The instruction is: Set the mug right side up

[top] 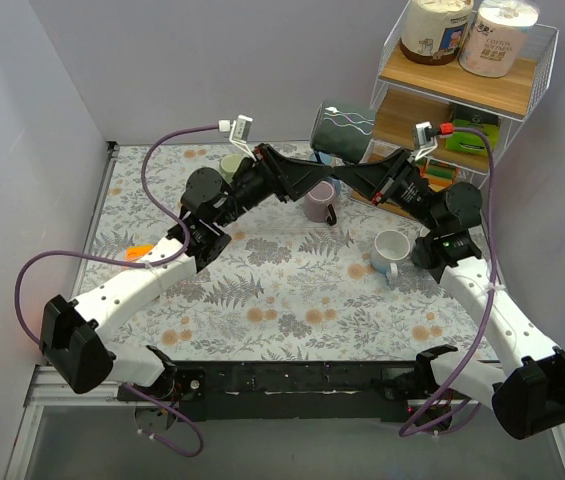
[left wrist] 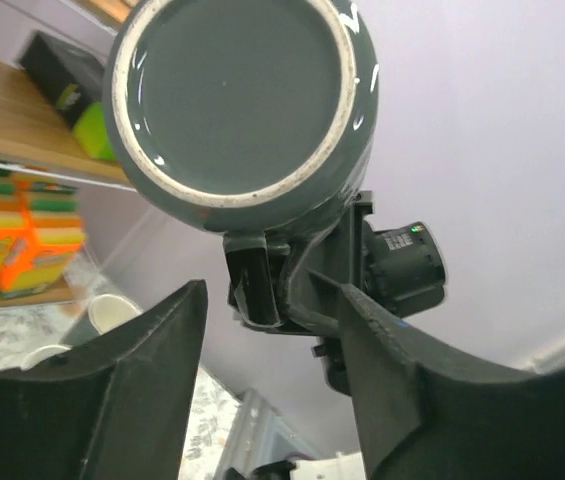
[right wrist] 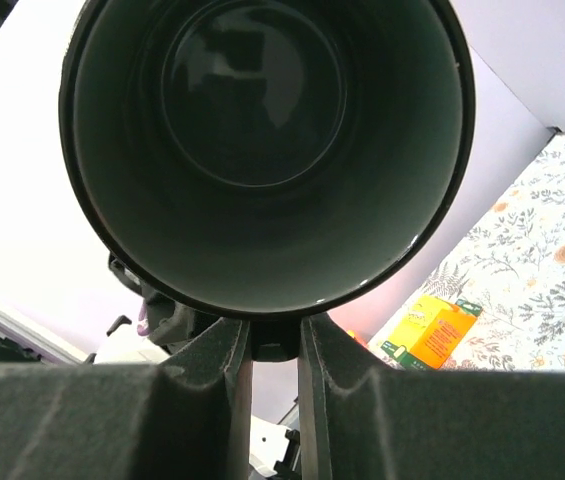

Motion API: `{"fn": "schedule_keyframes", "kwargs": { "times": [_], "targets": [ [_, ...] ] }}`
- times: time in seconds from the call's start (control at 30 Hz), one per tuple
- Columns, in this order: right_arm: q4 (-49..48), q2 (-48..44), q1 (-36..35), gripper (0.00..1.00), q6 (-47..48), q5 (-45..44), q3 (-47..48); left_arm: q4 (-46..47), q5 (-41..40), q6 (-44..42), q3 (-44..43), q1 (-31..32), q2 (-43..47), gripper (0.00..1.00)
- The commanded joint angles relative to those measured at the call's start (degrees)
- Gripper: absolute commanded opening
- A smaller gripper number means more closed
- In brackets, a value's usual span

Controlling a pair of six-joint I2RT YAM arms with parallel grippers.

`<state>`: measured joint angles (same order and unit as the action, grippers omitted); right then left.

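**Step in hand.** The left end effector (left wrist: 262, 285) stood open. Its two fingers were spread on either side of the mug's handle and touched nothing. The dark green mug (left wrist: 237, 100) hung in the air above the far middle of the desk (top: 262, 300), lying on its side. Its base faced left and its mouth faced right. The right end effector (right wrist: 274, 335) was closed on the mug's handle (right wrist: 274, 345), which pointed downward. The step appeared to be a mid-air transfer, with the right arm alone carrying the load.

**Next move.** Going by the task, the left arm needed to back away leftward. The right wrist then needed to tilt downward until the mouth faced up. The mug could then be lowered onto a bare patch of the desk, away from the lilac mug (top: 319, 203) and the white mug (top: 390, 250) standing below.

**Materials and shapes.**
- Desk: a flat surface under a cloth printed with ferns and flowers.
- End effector fingers (left wrist: 152, 380): matte black, wedge-shaped, hard plastic by appearance.
- Dark green mug: a glazed ceramic cylinder, glossy inside, with white wavy lines on the wall (top: 347, 122). An unglazed pale ring (left wrist: 337, 130) edged the round base.
- Wire rack (top: 532, 95), far right: thin white wire with wooden shelves.
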<state>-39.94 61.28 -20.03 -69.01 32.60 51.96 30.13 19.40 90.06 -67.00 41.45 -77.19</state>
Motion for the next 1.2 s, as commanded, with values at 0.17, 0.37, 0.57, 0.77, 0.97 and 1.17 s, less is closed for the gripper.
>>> {"fn": "schedule_keyframes", "kwargs": {
  "times": [0.17, 0.37, 0.57, 0.77, 0.97, 1.17],
  "targets": [
    [-3.1, 0.2, 2.1, 0.01, -3.1, -1.7, 1.9, -16.0, -11.7, -7.0, 3.7, 0.1, 8.0, 0.88],
    [9.1, 0.4, 3.1, 0.01, 3.2, -0.1, 2.6, -23.1, -22.2, -11.8, 6.6, 0.1, 13.6, 0.98],
    [42.6, 1.2, 3.2, 0.01, 29.1, -3.7, 8.9, -39.9, -43.3, -12.0, 3.7, 0.1, 16.4, 0.98],
    [61.7, 1.9, 1.4, 0.01, 41.9, -14.0, 10.0, -46.5, -49.6, -12.4, 0.4, 0.1, 12.6, 0.98],
    [68.2, 3.6, -2.2, 0.01, 43.9, -18.3, 6.0, -46.8, -47.4, -11.8, -0.5, 0.1, 9.5, 0.98],
    [71.2, 4.3, -8.3, 0.01, 45.4, -27.4, 4.8, -46.9, -44.4, -13.2, -1.8, 0.1, 6.1, 0.98]
  ]
}}
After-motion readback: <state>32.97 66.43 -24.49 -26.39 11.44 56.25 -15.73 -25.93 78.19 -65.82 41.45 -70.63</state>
